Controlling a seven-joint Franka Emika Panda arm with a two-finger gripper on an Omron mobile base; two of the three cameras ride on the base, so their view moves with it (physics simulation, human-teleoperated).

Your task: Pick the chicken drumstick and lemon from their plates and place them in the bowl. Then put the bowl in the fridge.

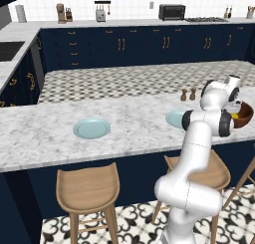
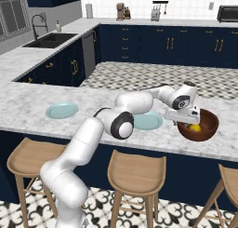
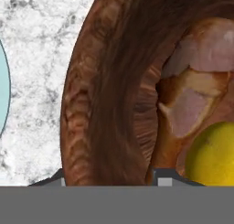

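Claw (image 3: 109,175) astride bowl (image 3: 109,95) rim

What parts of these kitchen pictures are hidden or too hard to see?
- Bowl, left base view: mostly behind the arm; the lemon inside still shows there.
- Chicken drumstick, hand view: cut off by the right edge.
- Lemon, hand view: cut off at the right edge.
- Near plate, right base view: partly covered by the arm.
- Fingers, hand view: just the tips show, either side of the bowl's rim.

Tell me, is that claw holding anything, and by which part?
The gripper straddles the bowl's left rim, one finger either side; whether it grips yet cannot be told.
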